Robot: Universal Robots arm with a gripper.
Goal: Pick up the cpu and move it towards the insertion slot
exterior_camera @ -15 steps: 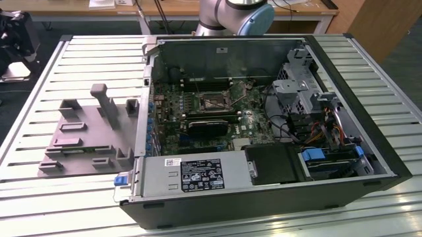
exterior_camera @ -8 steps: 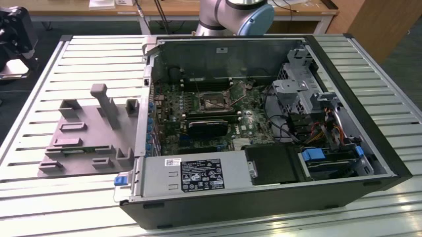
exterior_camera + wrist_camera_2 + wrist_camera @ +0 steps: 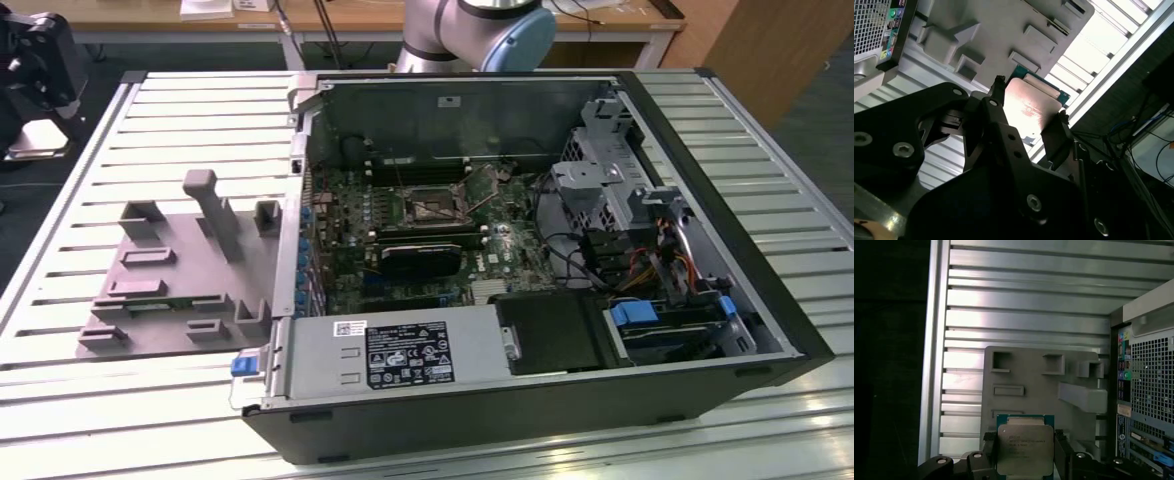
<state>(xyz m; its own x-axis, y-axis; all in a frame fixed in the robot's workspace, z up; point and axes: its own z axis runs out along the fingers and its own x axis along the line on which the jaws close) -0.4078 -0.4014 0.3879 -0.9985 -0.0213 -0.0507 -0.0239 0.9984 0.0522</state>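
The cpu (image 3: 1024, 449) is a flat square chip with a silver top and a thin green rim. It sits between the two black fingers (image 3: 988, 452) of my gripper (image 3: 1025, 454), which is shut on its opposite edges. In the second wrist view the cpu (image 3: 1030, 102) shines between the fingertips (image 3: 998, 90) of the gripper (image 3: 1029, 107). In both wrist views the chip hangs well above the grey fixture plate (image 3: 1019, 375). The insertion slot (image 3: 429, 206) is the silver-framed socket on the green board inside the open computer case, in the exterior view.
The open computer case (image 3: 534, 260) lies on a slatted aluminium table (image 3: 120, 130). Its power supply (image 3: 400, 352), black card (image 3: 424, 258) and drive cage (image 3: 627, 200) surround the board. The grey fixture plate (image 3: 147, 290) with raised blocks lies at the exterior view's left. The arm's base (image 3: 481, 30) stands behind the case.
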